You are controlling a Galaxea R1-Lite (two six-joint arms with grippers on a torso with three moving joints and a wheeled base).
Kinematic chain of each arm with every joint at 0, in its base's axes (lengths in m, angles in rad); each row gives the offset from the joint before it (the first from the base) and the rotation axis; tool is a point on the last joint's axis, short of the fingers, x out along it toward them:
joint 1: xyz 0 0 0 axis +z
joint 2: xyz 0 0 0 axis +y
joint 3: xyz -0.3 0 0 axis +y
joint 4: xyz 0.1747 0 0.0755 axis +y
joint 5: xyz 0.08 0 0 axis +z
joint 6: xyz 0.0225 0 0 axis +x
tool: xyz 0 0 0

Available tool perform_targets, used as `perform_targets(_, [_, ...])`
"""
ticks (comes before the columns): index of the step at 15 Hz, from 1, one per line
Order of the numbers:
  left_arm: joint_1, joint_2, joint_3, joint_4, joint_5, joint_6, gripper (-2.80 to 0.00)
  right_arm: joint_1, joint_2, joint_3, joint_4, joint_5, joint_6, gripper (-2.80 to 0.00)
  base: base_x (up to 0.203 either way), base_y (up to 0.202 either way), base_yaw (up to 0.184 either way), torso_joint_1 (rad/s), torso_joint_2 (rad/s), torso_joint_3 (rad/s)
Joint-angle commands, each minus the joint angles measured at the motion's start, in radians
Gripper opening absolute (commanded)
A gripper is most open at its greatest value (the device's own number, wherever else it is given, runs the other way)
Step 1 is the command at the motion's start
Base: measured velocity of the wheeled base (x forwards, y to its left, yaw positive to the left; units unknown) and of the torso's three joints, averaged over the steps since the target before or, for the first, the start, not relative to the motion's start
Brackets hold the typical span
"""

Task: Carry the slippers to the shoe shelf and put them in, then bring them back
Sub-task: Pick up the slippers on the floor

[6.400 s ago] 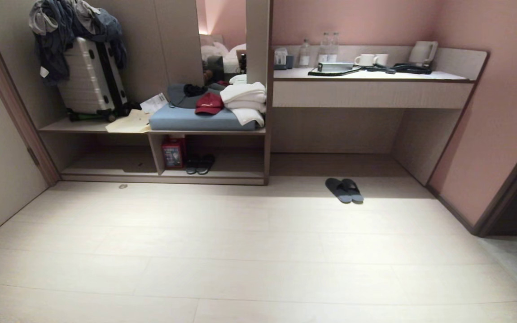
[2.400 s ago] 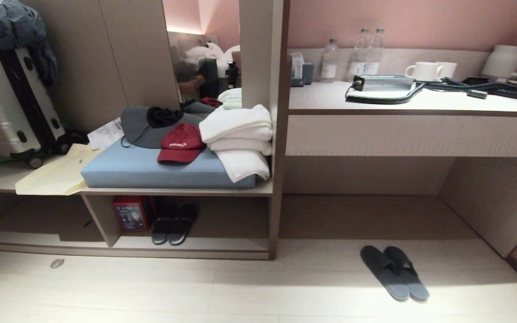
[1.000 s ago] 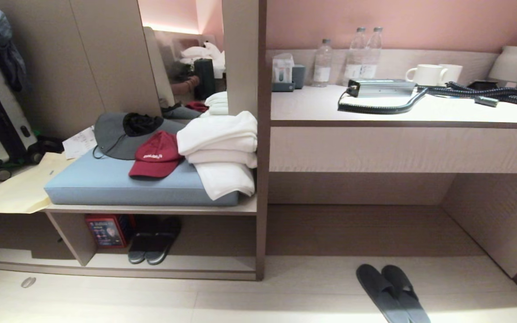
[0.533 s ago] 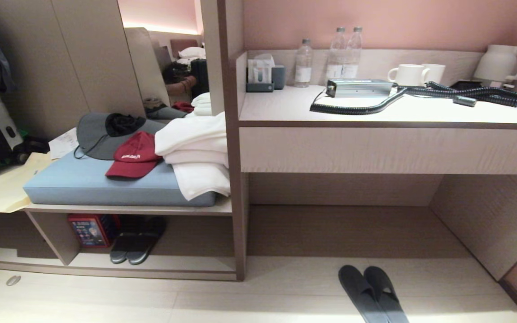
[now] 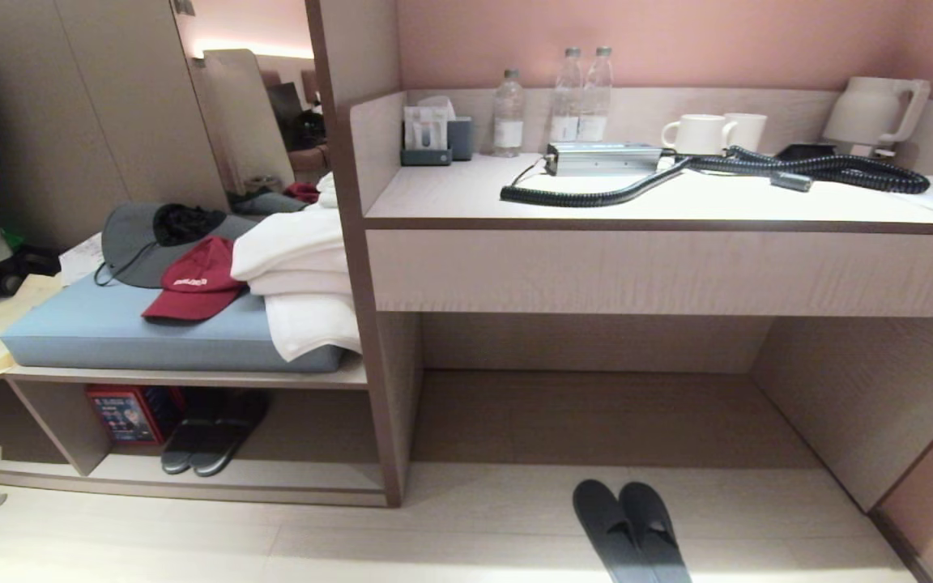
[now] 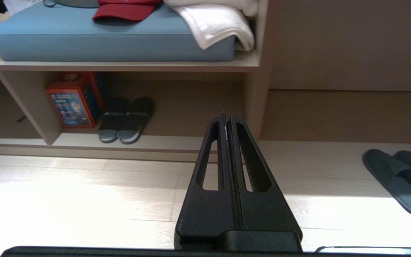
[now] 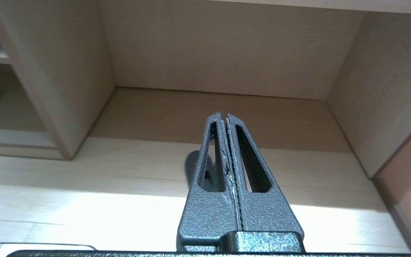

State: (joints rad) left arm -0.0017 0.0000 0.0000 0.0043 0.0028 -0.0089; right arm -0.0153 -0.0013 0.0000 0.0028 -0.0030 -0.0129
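Fingers [image 6: 223, 123] of both grippers are pressed together, empty; next, reaching down for the dark grey-blue slide slippers [image 5: 631, 530] on the floor.

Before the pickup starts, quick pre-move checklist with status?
1. Slippers side by side on the floor in front of the desk: ok.
2. Left gripper empty, jaws shut; must open: not ok.
3. Right gripper empty, jaws shut: not ok.
4. Shoe shelf has free room beside the black pair: ok.
5. Slippers in reach of either arm: cannot tell.
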Motion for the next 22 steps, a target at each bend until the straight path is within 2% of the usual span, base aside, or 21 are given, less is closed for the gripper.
perform_targets(1, [0.001,0.000,0.000,0.000,0.000,0.000,-2.80,0.000,0.001,0.000,0.000,0.000,-0.001,-2.80,0.000,-0.193,0.006,0.004,0.00,0.004])
perform_targets(5, [0.001,0.000,0.000,0.000,0.000,0.000,-2.80,0.000,0.001,0.000,0.000,0.000,-0.001,-2.80,0.000,-0.148,0.004,0.004,0.00,0.004])
perform_targets(12, [0.002,0.002,0.000,0.000,0.000,0.001,-2.80,0.000,0.001,0.000,0.000,0.000,-0.001,-2.80,0.000,0.000,0.000,0.000,0.00,-0.005])
perform_targets(22, [0.002,0.000,0.000,0.000,0.000,-0.002,-2.80,0.000,0.000,0.002,0.000,0.000,0.001,-2.80,0.000,0.000,0.000,0.004,0.00,-0.186])
